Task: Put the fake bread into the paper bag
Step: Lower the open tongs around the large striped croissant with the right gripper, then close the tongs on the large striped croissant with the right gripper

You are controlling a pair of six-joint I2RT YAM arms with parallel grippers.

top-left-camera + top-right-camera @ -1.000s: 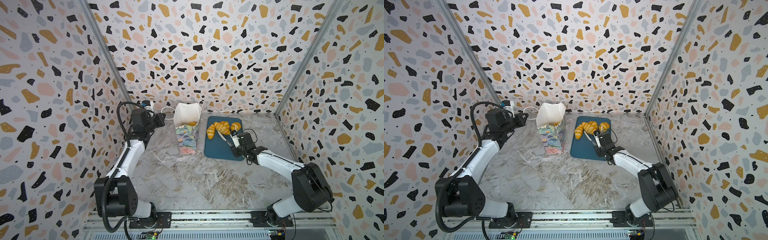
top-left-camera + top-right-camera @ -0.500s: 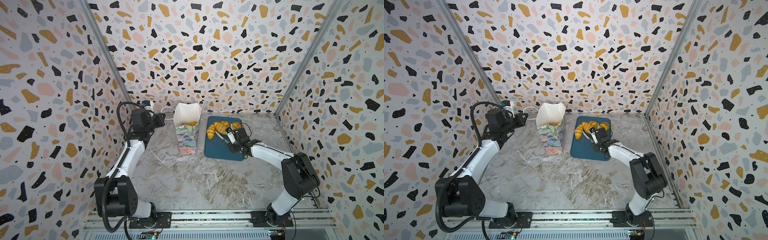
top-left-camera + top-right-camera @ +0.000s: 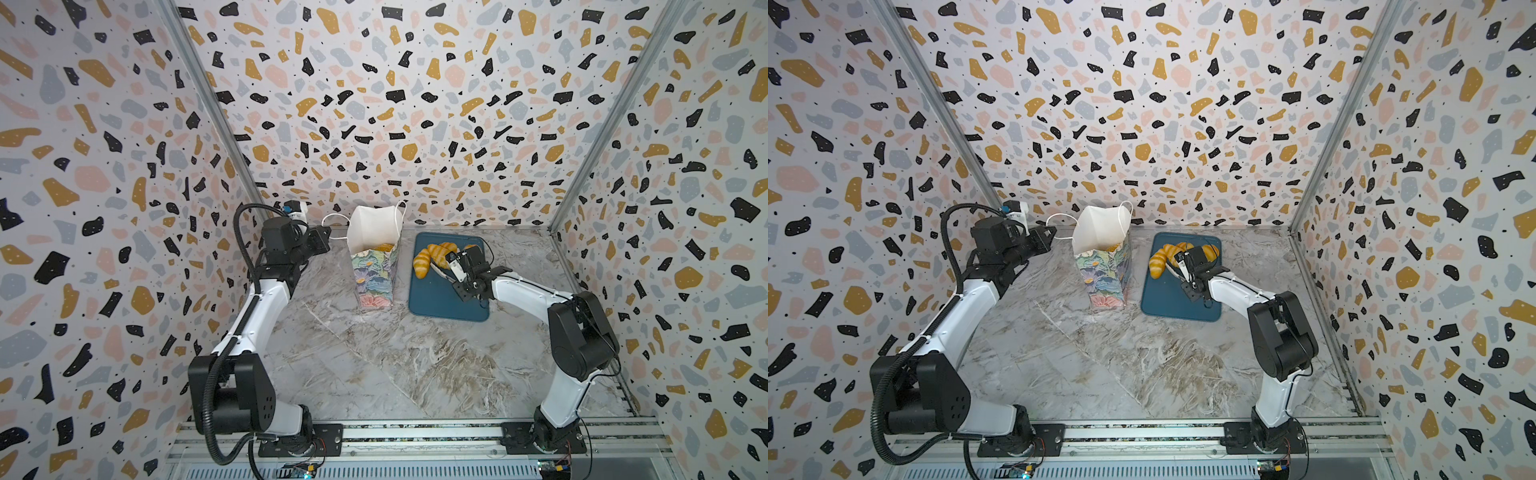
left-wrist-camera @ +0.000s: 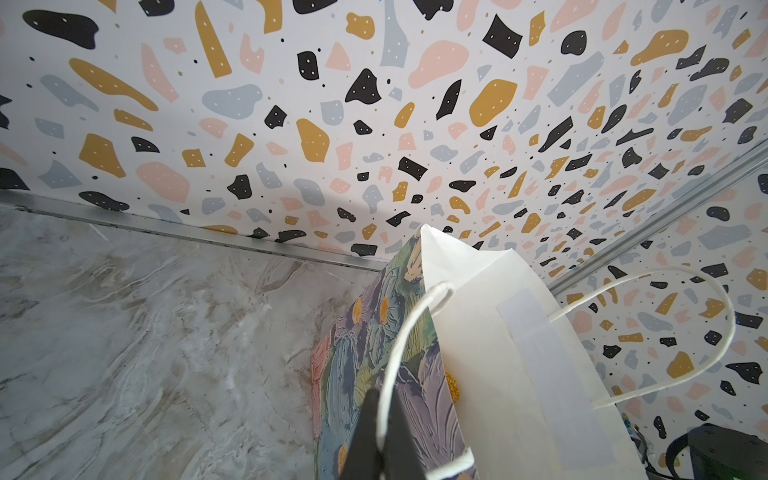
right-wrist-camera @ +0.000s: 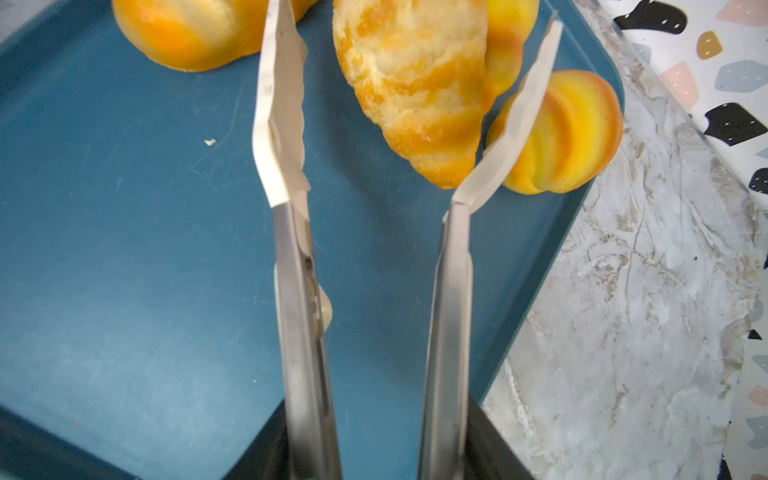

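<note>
The paper bag (image 3: 374,266) (image 3: 1102,270) stands upright, floral outside and white inside, with some golden fake bread (image 3: 382,247) showing in its mouth. My left gripper (image 4: 380,415) (image 3: 328,237) is shut on one white cord handle (image 4: 399,345). My right gripper (image 5: 378,449) (image 3: 467,274) is shut on metal tongs (image 5: 291,291). The tong blades straddle a pale flaky pastry (image 5: 415,83) on the blue tray (image 5: 124,249). One blade lies against the pastry's tip, the other stands apart. A ridged roll (image 5: 565,133) and a croissant (image 3: 422,262) lie beside it.
The dark-blue tray (image 3: 440,303) (image 3: 1175,303) lies right of the bag on the marble tabletop. Terrazzo-patterned walls close in the back and both sides. The bag's second handle (image 4: 706,332) hangs free.
My right arm has carried the tongs toward the back of the tray, onto the bread pile, and the blades have narrowed slightly. The left gripper and the bag have stayed put.
</note>
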